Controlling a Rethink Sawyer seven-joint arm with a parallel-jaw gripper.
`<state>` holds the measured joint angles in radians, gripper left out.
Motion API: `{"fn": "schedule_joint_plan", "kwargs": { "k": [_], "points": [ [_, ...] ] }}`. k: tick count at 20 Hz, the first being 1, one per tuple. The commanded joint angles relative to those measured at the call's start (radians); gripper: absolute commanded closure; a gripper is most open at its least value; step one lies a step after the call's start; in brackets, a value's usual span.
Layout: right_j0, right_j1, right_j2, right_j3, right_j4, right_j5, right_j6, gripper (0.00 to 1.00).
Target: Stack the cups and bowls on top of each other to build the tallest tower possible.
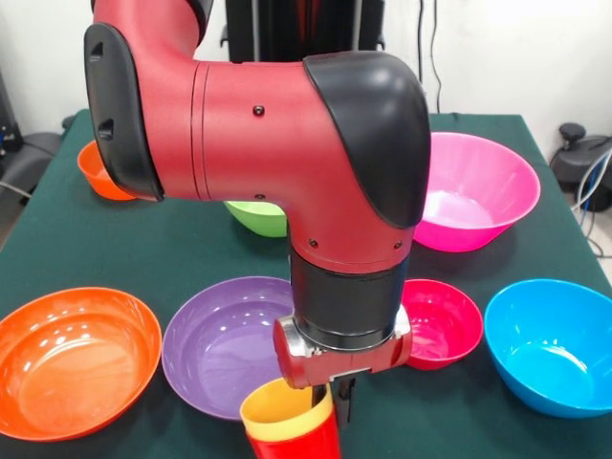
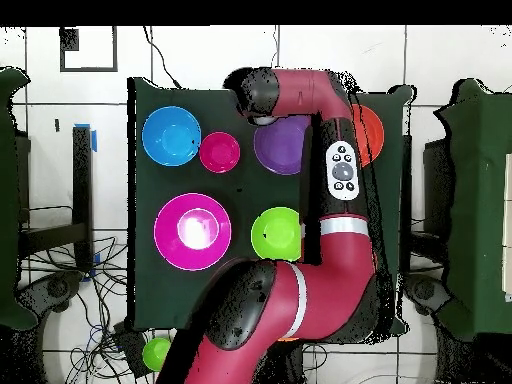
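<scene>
A yellow cup (image 1: 280, 406) sits nested in a red cup (image 1: 296, 445) at the table's near edge in the front view. My gripper (image 1: 333, 406) hangs straight down, gripping the yellow cup's rim, one finger inside and one outside. Round it lie bowls: purple (image 1: 225, 344), crimson-pink (image 1: 442, 322), blue (image 1: 550, 346), large orange (image 1: 72, 361), magenta-pink (image 1: 475, 191), green (image 1: 258, 218), and a small orange one (image 1: 98, 172) at the far left. In the overhead view the arm's wrist (image 2: 256, 103) hides the cups.
The arm's bulky red and black elbow (image 1: 287, 143) blocks the table's middle in the front view. Overhead, the blue (image 2: 170, 136), crimson-pink (image 2: 219, 152), purple (image 2: 285, 148), orange-red (image 2: 370, 130), magenta-pink (image 2: 192, 231) and green (image 2: 277, 233) bowls lie on the dark green cloth (image 2: 145, 290).
</scene>
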<state>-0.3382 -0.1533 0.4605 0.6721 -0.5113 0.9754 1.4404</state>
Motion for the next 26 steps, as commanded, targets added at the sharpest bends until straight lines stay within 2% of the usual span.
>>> {"fn": "schedule_joint_plan", "kwargs": {
  "k": [1, 6, 7, 17, 20, 23, 26],
  "points": [
    [-0.017, -0.045, 0.069, 0.035, -0.047, -0.017, -0.406, 1.00],
    [-0.014, -0.053, 0.066, 0.026, -0.047, 0.029, -0.437, 1.00],
    [-0.020, -0.067, 0.060, 0.048, -0.041, 0.027, -0.432, 1.00],
    [-0.023, -0.152, 0.013, 0.142, -0.008, 0.070, -0.315, 1.00],
    [-0.024, -0.159, 0.007, 0.159, -0.007, 0.084, -0.292, 1.00],
    [-0.020, -0.163, -0.010, 0.166, 0.002, 0.086, -0.215, 1.00],
    [-0.009, -0.152, -0.006, 0.139, -0.003, 0.102, -0.223, 1.00]
  ]
}}
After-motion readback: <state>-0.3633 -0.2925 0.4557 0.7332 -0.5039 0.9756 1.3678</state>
